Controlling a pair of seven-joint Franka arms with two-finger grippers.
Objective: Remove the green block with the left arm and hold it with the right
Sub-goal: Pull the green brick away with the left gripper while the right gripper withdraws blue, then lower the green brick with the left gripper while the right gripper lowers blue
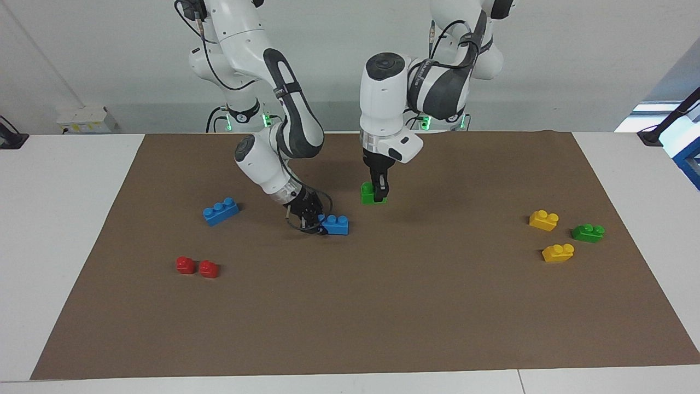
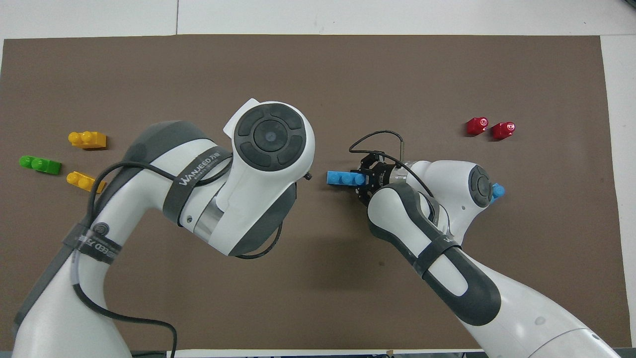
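Note:
The bright green block (image 1: 368, 193) is held high above the mat's middle. My left gripper (image 1: 380, 195) points straight down and is shut on it. The block does not touch the mat. In the overhead view the left arm's wrist (image 2: 269, 134) hides the block. My right gripper (image 1: 319, 224) is tilted low over the mat and is shut on one end of a blue brick (image 1: 337, 224). This brick is much lower than the green block. Gripper (image 2: 361, 179) and blue brick (image 2: 342, 178) also show in the overhead view.
A second blue brick (image 1: 220, 211) and two red bricks (image 1: 185, 265) (image 1: 208, 268) lie toward the right arm's end. Two yellow bricks (image 1: 543, 219) (image 1: 558, 252) and a darker green brick (image 1: 588, 232) lie toward the left arm's end. A brown mat (image 1: 383, 317) covers the table.

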